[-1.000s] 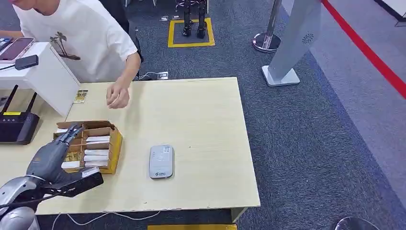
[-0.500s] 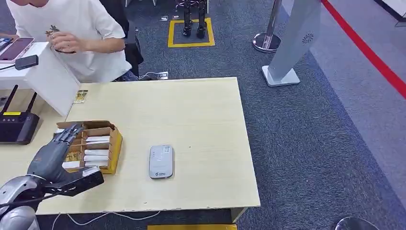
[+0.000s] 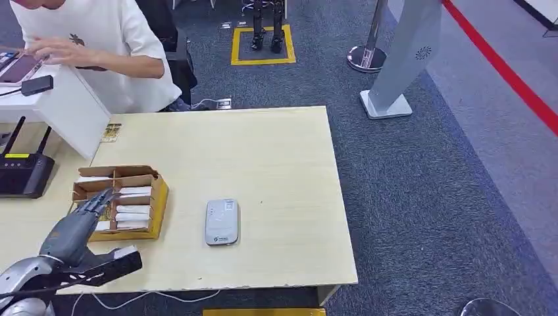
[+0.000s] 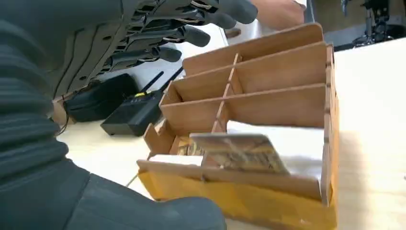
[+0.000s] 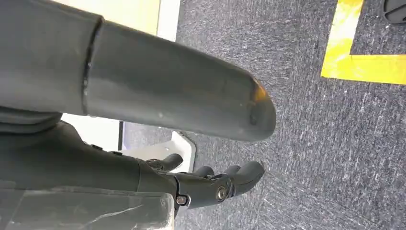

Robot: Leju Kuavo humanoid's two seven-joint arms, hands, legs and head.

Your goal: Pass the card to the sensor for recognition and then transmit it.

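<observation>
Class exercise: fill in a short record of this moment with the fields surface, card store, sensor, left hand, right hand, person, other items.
surface: light wooden table
card store: cardboard divider box near the table's left front, cards in its compartments
sensor: grey card reader flat on the table, right of the box, apart from it
left hand: left hand above the box's near end, fingers spread, holding nothing
right hand: right hand hanging over carpet, holding nothing
person: white shirt, seated behind the table
other items: black router
</observation>
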